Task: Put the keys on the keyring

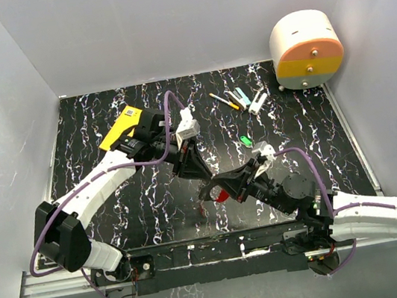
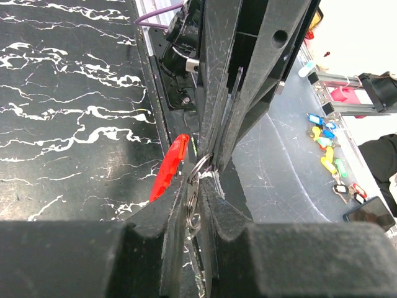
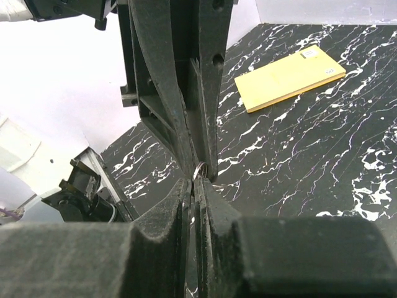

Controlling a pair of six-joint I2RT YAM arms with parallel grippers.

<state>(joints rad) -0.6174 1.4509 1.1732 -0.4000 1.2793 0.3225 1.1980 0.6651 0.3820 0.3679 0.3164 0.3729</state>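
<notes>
My two grippers meet tip to tip well above the middle of the table. The metal keyring [image 2: 195,186] stands edge-on between the pads of my left gripper [image 2: 197,197], which is shut on it. From the opposite side my right gripper [image 3: 196,181] is shut on the same keyring [image 3: 200,169]. A red key [image 2: 169,169] sticks out beside the ring, on the left in my left wrist view. From above, the red key [image 1: 222,197] shows just below the joined tips of the left gripper [image 1: 202,179] and the right gripper [image 1: 219,186]. How the key is attached is hidden.
A yellow box [image 3: 290,77] lies on the black marbled table [image 1: 117,207], partly under my left arm [image 1: 121,129]. Pens and markers [image 1: 237,99] and a small green piece [image 1: 245,140] lie at the back right. A round white, orange and yellow container [image 1: 306,49] stands in the far right corner.
</notes>
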